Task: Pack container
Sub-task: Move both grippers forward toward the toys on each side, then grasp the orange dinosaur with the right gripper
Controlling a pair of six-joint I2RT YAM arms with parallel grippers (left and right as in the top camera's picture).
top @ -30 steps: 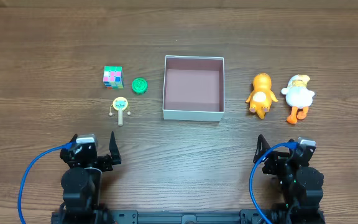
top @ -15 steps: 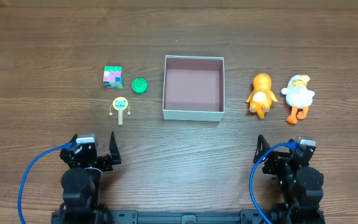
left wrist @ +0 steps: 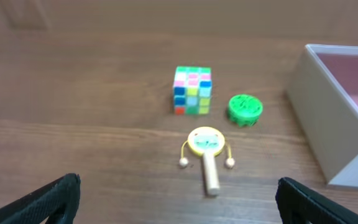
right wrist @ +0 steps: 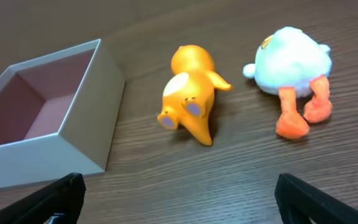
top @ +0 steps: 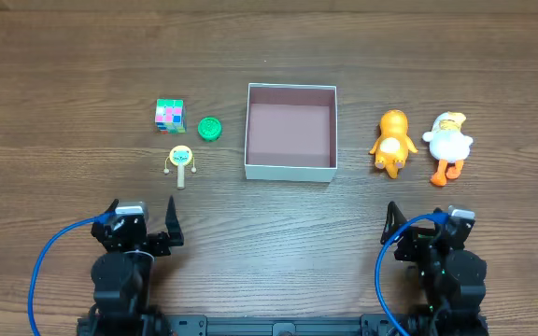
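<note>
Wood worktop (top: 269,37), container (top: 290,172) at centre, open side up, pink-brown floor showing. Left of it: puzzle cube (top: 169,115), green disc (top: 210,128), small rattle (top: 181,161). Right of it: orange toy (top: 393,142) beside white duck plush (top: 448,145). Left claw (top: 141,215) and right claw (top: 422,218) at near edge, both spread wide apart.

cube (left wrist: 192,91) | green disc (left wrist: 245,109) | rattle (left wrist: 206,155) | container (left wrist: 319,118) right | fingers (left wrist: 48,202) spread
</note>
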